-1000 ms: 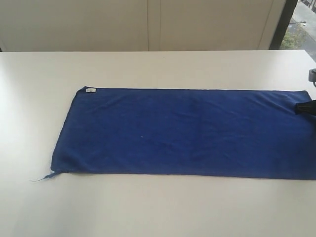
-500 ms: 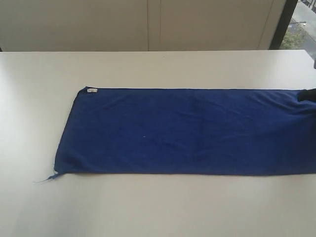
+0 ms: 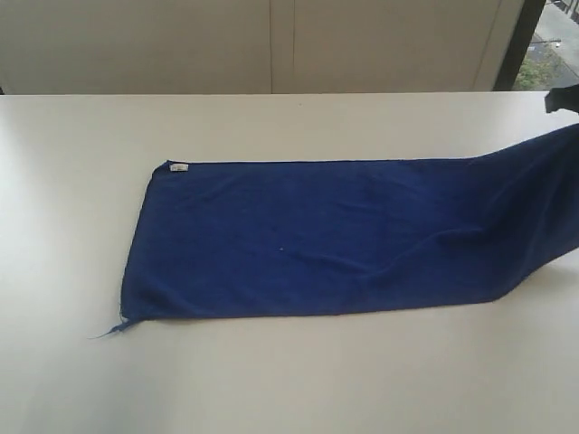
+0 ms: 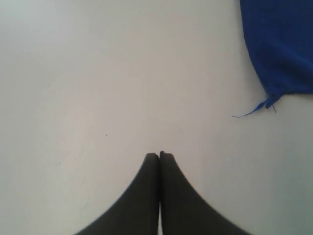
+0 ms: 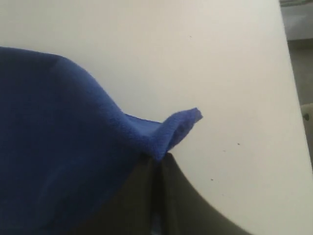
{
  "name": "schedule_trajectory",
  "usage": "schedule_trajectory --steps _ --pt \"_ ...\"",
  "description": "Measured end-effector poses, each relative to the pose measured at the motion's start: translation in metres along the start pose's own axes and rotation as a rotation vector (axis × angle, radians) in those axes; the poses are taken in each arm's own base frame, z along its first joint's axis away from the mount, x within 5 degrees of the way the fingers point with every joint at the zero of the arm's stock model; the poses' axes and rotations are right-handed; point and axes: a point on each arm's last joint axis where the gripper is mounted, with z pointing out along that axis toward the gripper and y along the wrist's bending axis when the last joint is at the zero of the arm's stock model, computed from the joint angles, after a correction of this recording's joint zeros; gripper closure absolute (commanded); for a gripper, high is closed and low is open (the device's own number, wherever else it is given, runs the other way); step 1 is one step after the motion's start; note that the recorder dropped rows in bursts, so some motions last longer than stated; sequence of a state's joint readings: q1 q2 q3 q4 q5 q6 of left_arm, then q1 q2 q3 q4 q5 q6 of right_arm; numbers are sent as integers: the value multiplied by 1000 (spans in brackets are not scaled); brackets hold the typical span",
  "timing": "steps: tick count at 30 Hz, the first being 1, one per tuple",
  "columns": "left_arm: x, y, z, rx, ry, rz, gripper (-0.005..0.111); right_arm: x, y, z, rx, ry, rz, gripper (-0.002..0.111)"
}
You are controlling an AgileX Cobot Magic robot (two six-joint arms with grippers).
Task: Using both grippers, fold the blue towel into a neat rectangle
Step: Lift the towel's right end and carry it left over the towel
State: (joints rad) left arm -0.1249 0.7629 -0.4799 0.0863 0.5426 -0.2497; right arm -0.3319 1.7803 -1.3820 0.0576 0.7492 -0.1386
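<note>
Shows right gripper pinching blue towel corner, raised to start fold; left gripper shut, empty, apparently waiting beside frayed corner.

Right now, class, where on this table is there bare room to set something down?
Free: white table in front of the royal-blue microfibre towel, behind it, and left of its tagged end. Crowded: far right, where the towel hangs raised.
</note>
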Motion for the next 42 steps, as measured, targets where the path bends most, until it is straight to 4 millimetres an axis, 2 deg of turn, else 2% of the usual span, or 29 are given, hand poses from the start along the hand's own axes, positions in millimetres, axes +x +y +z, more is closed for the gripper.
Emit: schedule_trajectory --steps 3,9,19,25,35,42 --pt "0 0 0 0 0 0 107 -3 22 -9 -34 -19 -40 107" --pt "0 0 0 0 0 0 107 -2 79 -26 -112 -45 -169 107" --pt "0 0 0 0 0 0 107 11 160 -60 -235 -103 -363 108" --pt "0 0 0 0 0 0 107 9 200 -85 -304 -172 -448 108" --pt "0 0 0 0 0 0 107 11 255 -127 -417 -282 -557 108" --pt "0 0 0 0 0 0 107 17 298 -120 -474 -280 -627 108"
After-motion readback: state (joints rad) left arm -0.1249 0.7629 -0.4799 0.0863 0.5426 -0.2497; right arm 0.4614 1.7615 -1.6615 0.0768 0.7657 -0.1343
